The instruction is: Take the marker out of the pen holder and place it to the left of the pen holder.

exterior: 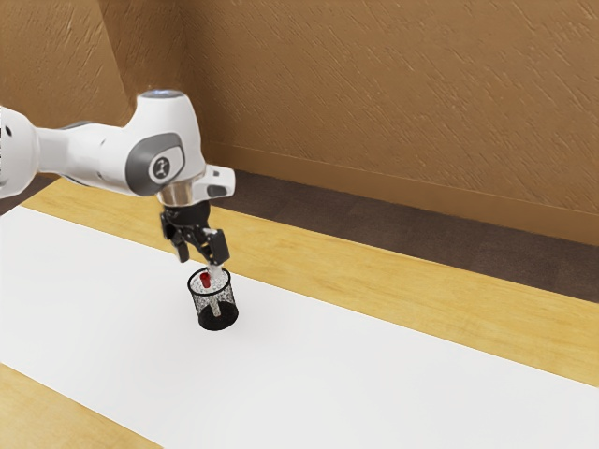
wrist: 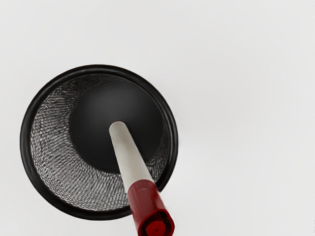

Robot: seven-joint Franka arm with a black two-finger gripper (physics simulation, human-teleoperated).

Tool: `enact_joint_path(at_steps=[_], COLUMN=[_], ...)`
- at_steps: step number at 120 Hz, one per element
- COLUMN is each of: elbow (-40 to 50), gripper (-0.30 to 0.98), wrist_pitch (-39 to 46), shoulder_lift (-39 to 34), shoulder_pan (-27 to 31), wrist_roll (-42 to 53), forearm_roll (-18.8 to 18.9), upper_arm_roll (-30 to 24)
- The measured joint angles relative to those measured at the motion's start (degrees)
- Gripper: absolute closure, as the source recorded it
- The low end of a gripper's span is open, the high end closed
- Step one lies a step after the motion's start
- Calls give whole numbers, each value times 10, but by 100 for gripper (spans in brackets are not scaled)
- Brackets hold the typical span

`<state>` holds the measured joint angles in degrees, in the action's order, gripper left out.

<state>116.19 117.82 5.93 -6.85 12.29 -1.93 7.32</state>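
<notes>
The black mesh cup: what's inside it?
A marker, pale with its red cap up, leans in the cup. It hides part of the cup's wall and bottom.

a pale yellow wooden table (exterior: 421, 290) is running slantwise across the exterior view, its grain showing in a strip along the wall side and in another at the exterior view's lower left. between those strips a broad, smooth white covering (exterior: 374, 374) is stretching over the tabletop. a round black mesh pen holder (exterior: 225, 320) is standing upright directly on the white, nearer the wall-side strip than the other. in the wrist view, plain white is surrounding the holder's thick black rim.
</notes>
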Motion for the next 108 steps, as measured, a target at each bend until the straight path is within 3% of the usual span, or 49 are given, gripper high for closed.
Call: enact_joint_path(at_steps=[52,81,108], elbow=[46,49,44], gripper=[3,54,73], wrist_pitch=[76,84,85], shoulder_lift=[4,5,-7], shoulder_pan=[-3,-1,-1], wrist_roll=[-2,-4,-7], forearm_roll=[-17,-17,-4], upper_arm_roll=[1,1,3])
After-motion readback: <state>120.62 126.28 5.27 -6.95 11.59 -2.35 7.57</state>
